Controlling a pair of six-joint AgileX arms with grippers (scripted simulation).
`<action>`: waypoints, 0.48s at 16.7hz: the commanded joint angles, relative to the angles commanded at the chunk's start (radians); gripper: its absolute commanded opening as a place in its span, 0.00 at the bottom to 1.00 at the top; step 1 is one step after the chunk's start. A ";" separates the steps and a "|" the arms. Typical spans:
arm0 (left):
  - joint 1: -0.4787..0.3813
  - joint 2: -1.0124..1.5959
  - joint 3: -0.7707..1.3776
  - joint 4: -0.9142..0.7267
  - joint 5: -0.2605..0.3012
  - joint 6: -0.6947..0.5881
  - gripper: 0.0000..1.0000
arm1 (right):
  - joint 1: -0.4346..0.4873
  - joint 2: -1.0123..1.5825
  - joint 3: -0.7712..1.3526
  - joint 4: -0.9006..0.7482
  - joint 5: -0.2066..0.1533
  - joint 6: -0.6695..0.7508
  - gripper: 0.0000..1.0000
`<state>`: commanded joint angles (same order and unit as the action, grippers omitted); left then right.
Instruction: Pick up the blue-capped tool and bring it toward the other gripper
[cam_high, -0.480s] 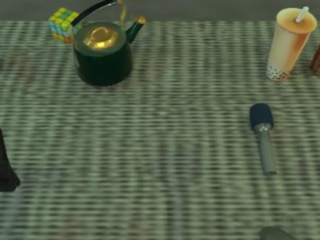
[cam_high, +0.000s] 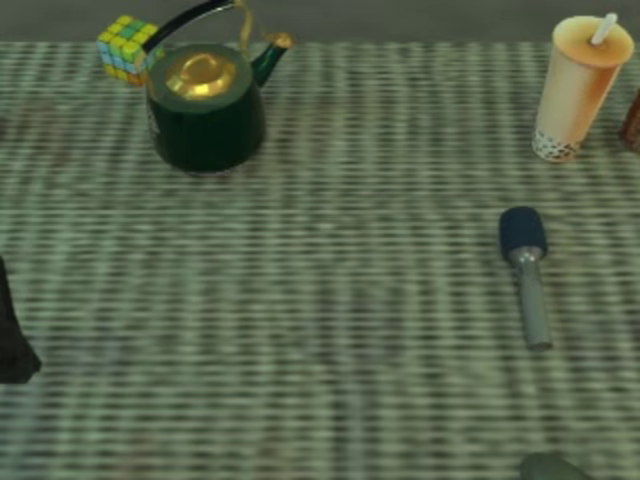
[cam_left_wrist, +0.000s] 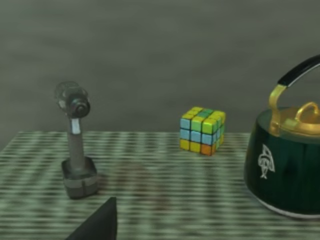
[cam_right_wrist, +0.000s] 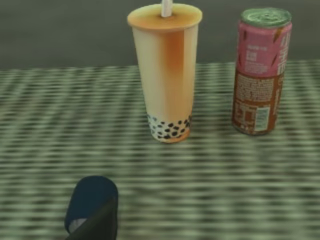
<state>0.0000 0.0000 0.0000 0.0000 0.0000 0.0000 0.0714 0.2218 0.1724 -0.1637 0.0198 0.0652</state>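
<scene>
The blue-capped tool (cam_high: 526, 281) lies flat on the right half of the table, its navy cap pointing toward the far edge and its grey handle toward the near edge. The right wrist view shows its cap (cam_right_wrist: 90, 200) close below the camera, partly covered by a dark part of my right gripper (cam_right_wrist: 100, 225). In the top view only a grey piece of the right arm (cam_high: 550, 467) shows, at the near edge just short of the handle's end. My left gripper (cam_high: 12, 345), the other gripper, sits at the table's left edge, far from the tool.
A dark green kettle (cam_high: 206, 100) with a gold lid and a coloured cube (cam_high: 126, 47) stand at the far left. An orange drink cup (cam_high: 578, 85) with a straw and a pink can (cam_right_wrist: 260, 70) stand at the far right. A grey drill (cam_left_wrist: 76, 145) stands near the cube.
</scene>
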 joint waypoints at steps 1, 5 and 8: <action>0.000 0.000 0.000 0.000 0.000 0.000 1.00 | 0.020 0.074 0.053 -0.046 0.007 0.020 1.00; 0.000 0.000 0.000 0.000 0.000 0.000 1.00 | 0.112 0.441 0.310 -0.244 0.035 0.122 1.00; 0.000 0.000 0.000 0.000 0.000 0.000 1.00 | 0.186 0.750 0.526 -0.390 0.052 0.206 1.00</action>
<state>0.0000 0.0000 0.0000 0.0000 0.0000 0.0000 0.2578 0.9713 0.6985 -0.5533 0.0722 0.2711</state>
